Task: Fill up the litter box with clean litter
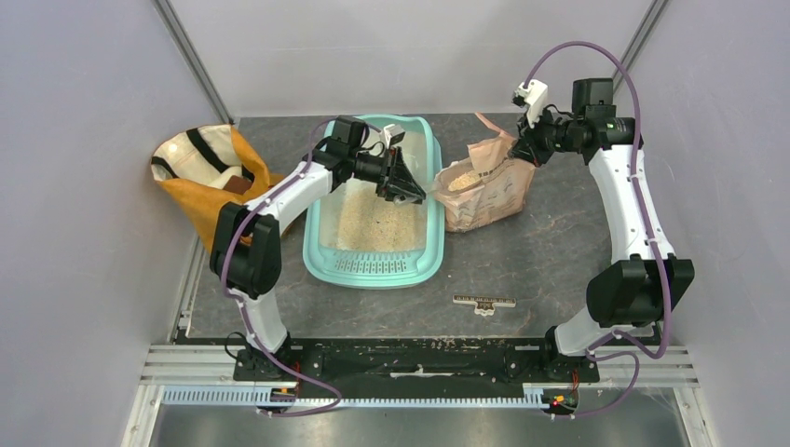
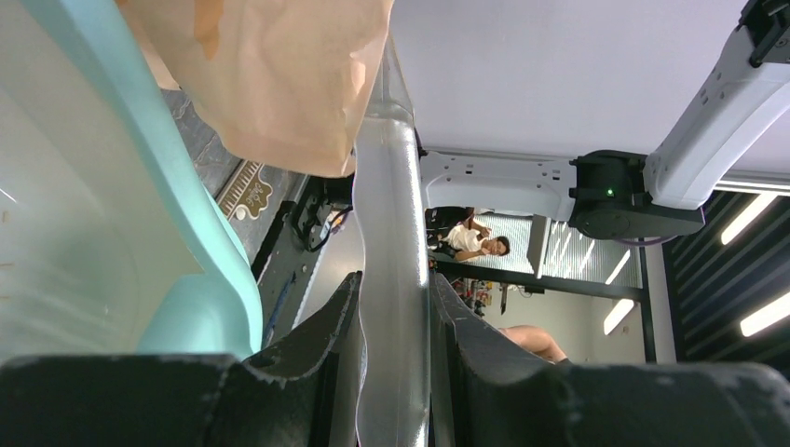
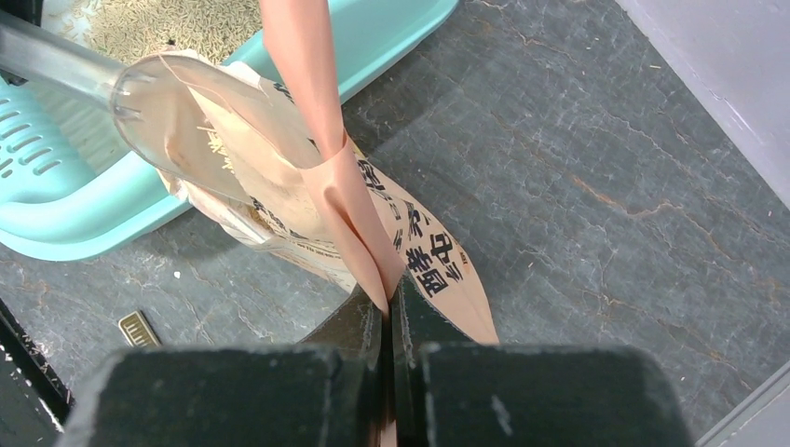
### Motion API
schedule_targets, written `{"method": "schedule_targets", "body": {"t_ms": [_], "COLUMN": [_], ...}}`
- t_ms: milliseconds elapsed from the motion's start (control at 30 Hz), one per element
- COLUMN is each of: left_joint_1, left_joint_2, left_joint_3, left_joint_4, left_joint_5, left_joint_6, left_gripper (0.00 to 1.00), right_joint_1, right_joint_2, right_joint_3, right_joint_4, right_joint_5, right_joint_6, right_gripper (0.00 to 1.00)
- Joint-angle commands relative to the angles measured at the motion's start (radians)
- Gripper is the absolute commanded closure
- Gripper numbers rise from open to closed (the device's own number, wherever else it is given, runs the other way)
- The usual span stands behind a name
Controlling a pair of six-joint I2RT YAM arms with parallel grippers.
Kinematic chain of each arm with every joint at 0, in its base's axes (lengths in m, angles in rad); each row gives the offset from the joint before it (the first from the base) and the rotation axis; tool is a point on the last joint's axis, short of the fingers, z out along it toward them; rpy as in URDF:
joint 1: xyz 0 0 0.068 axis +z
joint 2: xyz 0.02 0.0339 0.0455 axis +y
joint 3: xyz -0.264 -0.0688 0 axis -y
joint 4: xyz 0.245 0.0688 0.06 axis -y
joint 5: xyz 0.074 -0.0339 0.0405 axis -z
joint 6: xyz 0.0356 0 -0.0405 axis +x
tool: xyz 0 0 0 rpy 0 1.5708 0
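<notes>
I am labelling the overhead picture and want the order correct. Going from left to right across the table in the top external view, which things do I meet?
orange-yellow bag → litter box → paper bag

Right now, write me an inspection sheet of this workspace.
Surface: dark grey table.
Job's things: litter box holds a shallow layer of clean litter; paper bag stands open beside it.
Clutter: orange bag left of the box; ruler tag in front.
Grippers: left gripper shut on clear scoop, bowl at the bag's mouth; right gripper shut on the bag's rim.
Cables: purple cables loop along both arms.
Surroundings: pale enclosure walls; person outside the cell.
</notes>
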Motion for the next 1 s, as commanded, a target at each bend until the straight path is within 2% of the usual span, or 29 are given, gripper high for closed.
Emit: {"method": "schedule_targets", "body": {"t_ms": [0, 533, 767, 867, 967], "left_joint_1": [0.024, 0.062, 0.152, 0.212, 0.269], "left_joint_2": [-0.081, -0.241, -0.323, -0.352, -0.350], "left_joint_3": [-0.029, -0.157, -0.184, -0.184, -0.154], "left_joint_4": [0.002, -0.034, -0.040, -0.099, -0.283], "left_joint_5": [0.066, 0.105, 0.145, 0.150, 0.134], "left_joint_6": [-0.005, 0.014, -0.020, 0.000, 0.148], "left_gripper": [0.98, 0.98, 0.98, 0.98, 0.98], "right_joint_1": [-0.010, -0.012, -0.012, -0.011, -0.012], "right_joint_2": [-0.057, -0.016, -0.019, -0.019, -0.017], "right_joint_3": [0.027, 0.045, 0.036, 0.034, 0.035], "right_joint_4": [0.141, 0.145, 0.145, 0.145, 0.146], "right_joint_5": [-0.060, -0.044, -0.030, -0.029, -0.032], "right_joint_6": [0.001, 0.015, 0.010, 0.010, 0.010], "right_gripper": [1.00, 1.00, 1.00, 1.00, 1.00]}}
